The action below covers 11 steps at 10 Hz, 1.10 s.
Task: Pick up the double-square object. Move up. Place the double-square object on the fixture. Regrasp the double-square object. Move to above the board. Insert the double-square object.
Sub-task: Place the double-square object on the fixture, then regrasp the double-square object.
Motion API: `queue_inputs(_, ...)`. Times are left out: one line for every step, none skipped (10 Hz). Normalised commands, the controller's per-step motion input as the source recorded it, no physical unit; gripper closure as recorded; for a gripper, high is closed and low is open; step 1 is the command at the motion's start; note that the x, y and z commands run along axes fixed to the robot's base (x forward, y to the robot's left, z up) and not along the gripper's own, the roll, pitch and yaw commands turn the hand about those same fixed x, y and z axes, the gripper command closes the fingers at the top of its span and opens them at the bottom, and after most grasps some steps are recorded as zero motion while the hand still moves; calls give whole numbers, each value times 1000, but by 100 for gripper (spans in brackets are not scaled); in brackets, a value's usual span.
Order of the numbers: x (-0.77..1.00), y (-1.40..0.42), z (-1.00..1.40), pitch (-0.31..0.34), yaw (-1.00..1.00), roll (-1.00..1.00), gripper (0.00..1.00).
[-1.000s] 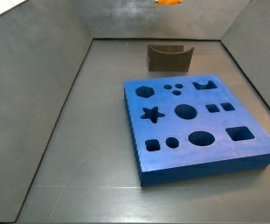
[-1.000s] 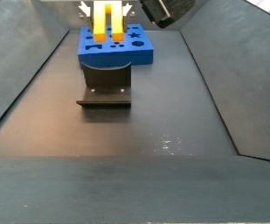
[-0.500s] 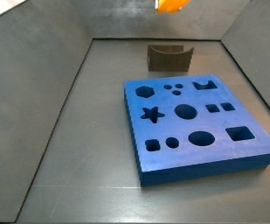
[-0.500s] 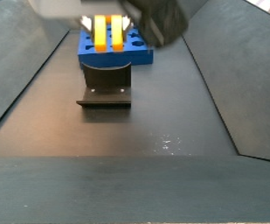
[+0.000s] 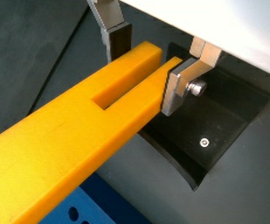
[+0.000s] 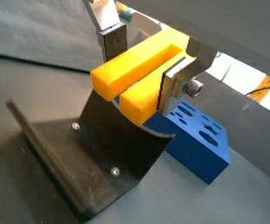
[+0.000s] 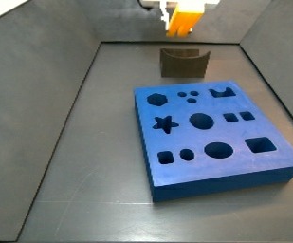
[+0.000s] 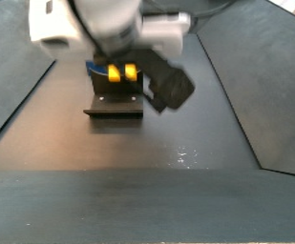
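Observation:
My gripper is shut on the double-square object, a yellow-orange grooved block clamped across its width between the silver fingers. In a wrist view the block runs long past the gripper. It hangs just above the fixture, a dark L-shaped bracket also seen in both side views. In a side view the gripper and block sit over the fixture's notch. The blue board lies beyond the fixture, mostly hidden by my arm in a side view.
Grey sloping walls close in the dark floor on both sides. The board stands close behind the fixture. My arm's white body blocks much of a side view.
The gripper has come down with the double-square object from the top of the workspace to just over the fixture.

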Motion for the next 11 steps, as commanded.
queue_inputs(341,114,-1000,25,-150,-461,100)
queue_inputs(399,112,-1000,16,-128,-277,100)
queue_inputs(399,91,-881,7,-112,-211,100)
queue_inputs(377,81,-775,5,-104,-191,100)
queue_inputs(328,72,-529,4,-85,-166,100)
queue_inputs(309,65,-443,5,-77,-159,100)
queue_inputs(269,53,-278,1,-68,-151,100)
queue_inputs(0,0,0,0,0,0,0)
queue_inputs(0,0,1000,-70,25,63,0)
queue_inputs(-3,2,1000,-64,33,67,0)
queue_inputs(-14,-2,1000,-42,47,65,0)
